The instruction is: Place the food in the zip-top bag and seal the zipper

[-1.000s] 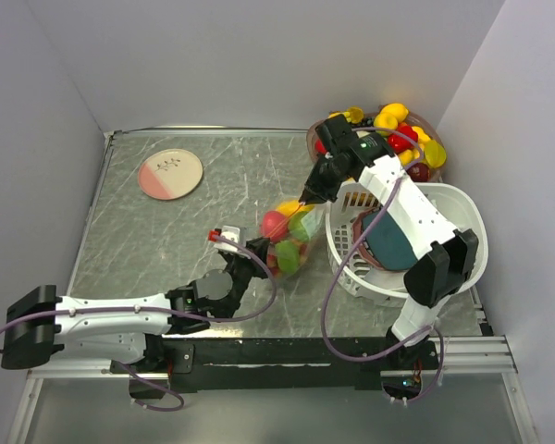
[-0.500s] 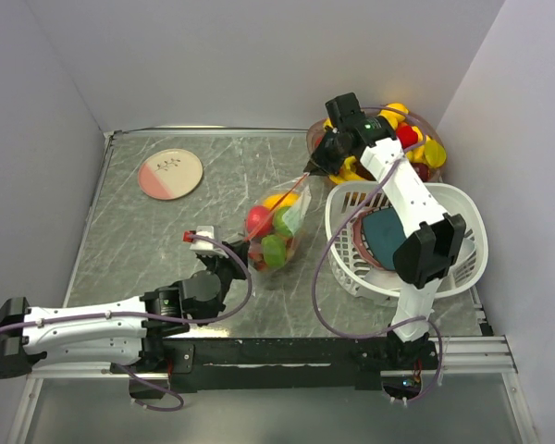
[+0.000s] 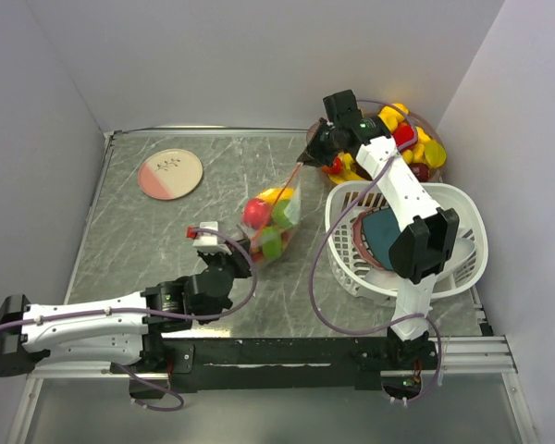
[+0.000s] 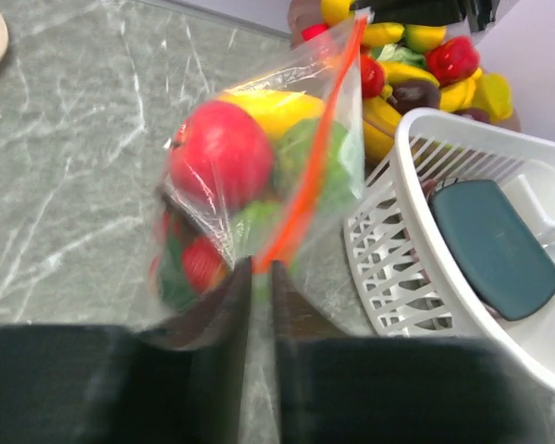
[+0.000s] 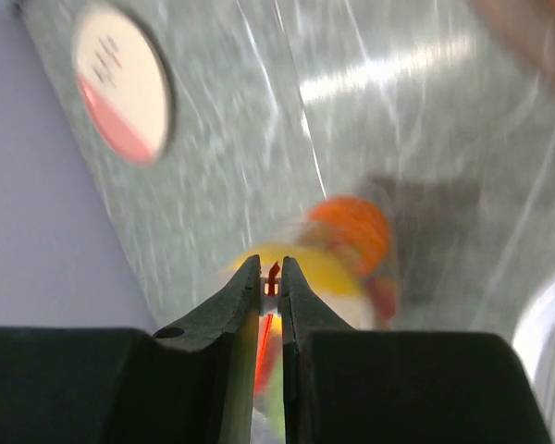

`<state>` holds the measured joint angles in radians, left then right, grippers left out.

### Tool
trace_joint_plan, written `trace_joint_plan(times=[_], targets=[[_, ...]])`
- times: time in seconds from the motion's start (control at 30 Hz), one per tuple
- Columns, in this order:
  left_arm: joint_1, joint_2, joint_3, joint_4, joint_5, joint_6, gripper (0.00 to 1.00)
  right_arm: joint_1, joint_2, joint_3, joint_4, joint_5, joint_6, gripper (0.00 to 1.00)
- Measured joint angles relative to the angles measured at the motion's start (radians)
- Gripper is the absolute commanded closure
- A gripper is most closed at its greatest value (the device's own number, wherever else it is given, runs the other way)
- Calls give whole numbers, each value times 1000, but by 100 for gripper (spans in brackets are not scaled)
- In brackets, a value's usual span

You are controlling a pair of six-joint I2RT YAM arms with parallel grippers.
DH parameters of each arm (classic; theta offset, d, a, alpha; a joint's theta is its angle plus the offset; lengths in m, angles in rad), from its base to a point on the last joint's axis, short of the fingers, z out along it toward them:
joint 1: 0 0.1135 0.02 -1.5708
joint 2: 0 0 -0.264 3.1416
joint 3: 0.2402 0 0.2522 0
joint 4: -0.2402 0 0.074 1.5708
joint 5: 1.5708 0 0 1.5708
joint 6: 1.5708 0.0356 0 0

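- desk [image 3: 166,231]: grey marbled surface carrying everything below
- white slatted basket [image 3: 351,268]: right side of the desk, just beside the bag; a dark teal dish [image 3: 388,236] lies inside
- loose toy fruit pile [image 3: 409,139]: far right corner, behind the basket; yellow, red and dark pieces
- zip-top bag [image 4: 250,185]: mid-desk, stretched on a slant between the two arms; whether its underside touches the desk, cannot tell
- food [image 4: 222,153]: inside the bag; red, yellow, green and orange pieces visible
- pink-and-cream plate [image 3: 170,173]: far left, well apart from the bag
- zipper [image 4: 314,176]: orange-red strip pulled taut along the bag's mouth
- right fingers [image 5: 271,273]: pressed together on the zipper's far end
- left fingers [image 4: 261,268]: nearly together, pinching the zipper's near end
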<state>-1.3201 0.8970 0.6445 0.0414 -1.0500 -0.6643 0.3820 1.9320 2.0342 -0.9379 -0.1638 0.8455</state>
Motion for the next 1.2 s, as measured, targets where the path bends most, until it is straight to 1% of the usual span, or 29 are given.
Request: trace_joint_plan(times=[0.03, 0.07, 0.1, 0.13, 0.17, 0.2, 0.23, 0.33, 0.43, 0.53, 0.7, 0.73, 0.77, 0.83, 0.87, 0.93, 0.97, 1.03, 1.07, 1.13, 1.17, 1.2], targets=[[0, 19, 21, -23, -4, -10, 60, -5, 0, -7, 36, 16, -5, 100], [5, 37, 39, -41, -3, -18, 45, -7, 0, -12, 57, 27, -8, 100], [16, 58, 63, -75, -2, -37, 37, -7, 0, -14, 74, 42, -12, 100], [27, 77, 86, -103, 1, -52, 33, -6, 0, -14, 88, 57, -19, 100], [48, 97, 112, -135, 10, -74, 27, -5, 0, -10, 93, 72, -24, 100], [71, 113, 138, -168, 16, -95, 23, 0, 1, 5, 94, 92, -31, 100], [90, 123, 160, -200, 21, -115, 21, 8, 2, 16, 95, 102, -35, 100], [152, 130, 209, -285, 39, -172, 21, 49, 5, 47, 109, 122, -45, 100], [248, 122, 240, -350, 93, -216, 20, 107, 38, 95, 126, 124, -49, 100], [344, 100, 243, -393, 141, -245, 19, 167, 88, 138, 152, 114, -51, 100], [440, 66, 243, -440, 210, -287, 13, 272, 151, 167, 198, 83, -42, 99], [455, 60, 243, -447, 221, -295, 11, 293, 171, 180, 206, 72, -39, 96], [470, 55, 243, -453, 229, -301, 6, 320, 195, 205, 212, 60, -39, 86], [494, 49, 243, -467, 244, -309, 1, 353, 227, 226, 232, 45, -39, 74], [510, 49, 243, -476, 254, -316, 1, 372, 236, 225, 241, 35, -40, 62], [539, 49, 243, -484, 277, -323, 3, 401, 241, 212, 253, 12, -44, 50], [554, 49, 243, -487, 290, -325, 3, 410, 239, 201, 264, 3, -55, 40], [587, 46, 243, -487, 319, -325, 3, 414, 231, 191, 276, -1, -66, 33], [605, 44, 243, -487, 334, -324, 3, 412, 224, 183, 281, -1, -81, 26], [628, 38, 243, -486, 355, -320, 3, 403, 206, 183, 280, 4, -100, 17], [639, 35, 243, -486, 364, -317, 3, 398, 190, 183, 280, 12, -117, 0], [645, 33, 243, -484, 372, -315, 3, 394, 174, 183, 278, 25, -129, 0]])
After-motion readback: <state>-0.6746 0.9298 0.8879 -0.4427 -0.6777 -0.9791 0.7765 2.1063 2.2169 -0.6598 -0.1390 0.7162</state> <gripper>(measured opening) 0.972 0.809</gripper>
